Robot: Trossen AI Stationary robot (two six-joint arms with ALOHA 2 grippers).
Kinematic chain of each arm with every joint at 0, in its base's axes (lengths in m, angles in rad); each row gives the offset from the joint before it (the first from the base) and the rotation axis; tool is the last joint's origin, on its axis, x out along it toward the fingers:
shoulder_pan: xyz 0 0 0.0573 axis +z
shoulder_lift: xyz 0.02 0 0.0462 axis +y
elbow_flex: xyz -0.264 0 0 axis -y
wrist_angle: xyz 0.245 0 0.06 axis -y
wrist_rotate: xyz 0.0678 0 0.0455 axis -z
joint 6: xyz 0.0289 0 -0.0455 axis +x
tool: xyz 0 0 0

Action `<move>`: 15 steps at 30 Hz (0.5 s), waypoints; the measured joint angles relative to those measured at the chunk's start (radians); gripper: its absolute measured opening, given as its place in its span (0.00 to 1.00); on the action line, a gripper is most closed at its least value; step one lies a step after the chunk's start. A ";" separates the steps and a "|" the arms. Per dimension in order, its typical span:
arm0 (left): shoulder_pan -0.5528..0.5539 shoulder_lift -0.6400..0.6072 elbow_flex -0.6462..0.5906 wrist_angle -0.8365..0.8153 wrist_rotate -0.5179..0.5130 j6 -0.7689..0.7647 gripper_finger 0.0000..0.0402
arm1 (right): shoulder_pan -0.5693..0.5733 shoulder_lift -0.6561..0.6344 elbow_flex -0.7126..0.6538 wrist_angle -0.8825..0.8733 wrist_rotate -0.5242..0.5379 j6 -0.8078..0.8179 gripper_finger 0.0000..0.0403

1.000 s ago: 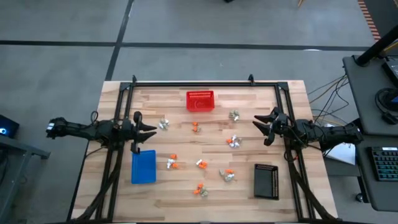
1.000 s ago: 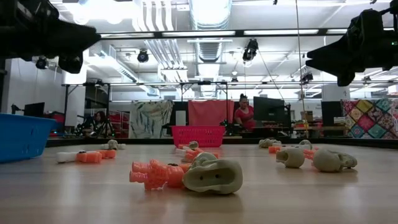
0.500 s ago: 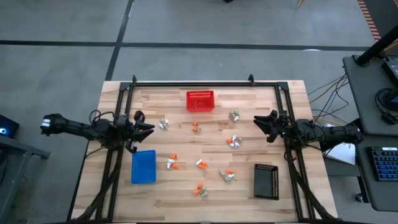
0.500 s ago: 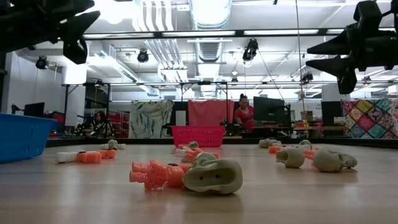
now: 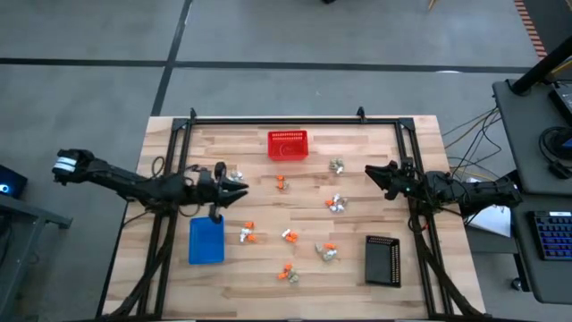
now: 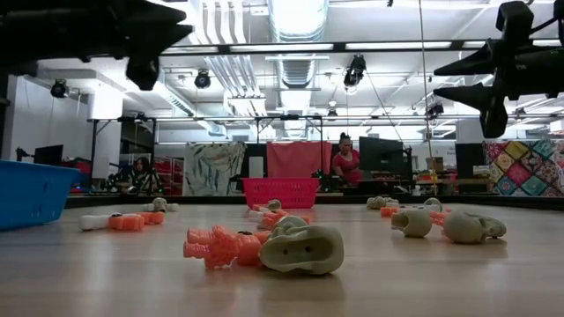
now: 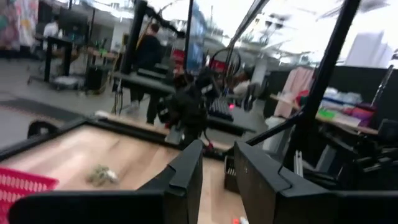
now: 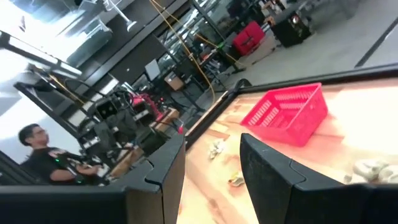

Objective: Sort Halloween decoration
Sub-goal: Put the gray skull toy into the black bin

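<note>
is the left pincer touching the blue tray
Apart. In the low view the left pincer hangs high above the table, well clear of the blue tray, with open air between them.

Trinkets (image 5: 286, 236) litter table (image 5: 420, 143) centre; red basket (image 5: 288, 144), blue tray (image 5: 206, 240), black tray (image 5: 382, 259) prob. block edges.

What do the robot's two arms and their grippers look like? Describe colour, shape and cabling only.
Both arms are slim, dark and jointed, with thin black cables along them. The left gripper and right gripper each end in two black, wedge-shaped fingers. The left arm has a pale band at its far joint.
</note>
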 joint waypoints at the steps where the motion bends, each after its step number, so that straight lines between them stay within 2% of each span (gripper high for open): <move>1: 0.000 0.031 0.020 -0.012 0.001 0.002 0.19 | 0.000 0.004 0.000 0.000 -0.003 0.023 0.36; 9: 0.002 0.229 0.163 -0.136 -0.048 0.026 0.19 | 0.000 0.087 0.000 0.021 -0.028 0.119 0.36; 15: 0.002 0.314 0.243 -0.224 -0.060 0.026 0.19 | 0.000 0.241 0.000 0.112 -0.028 0.170 0.36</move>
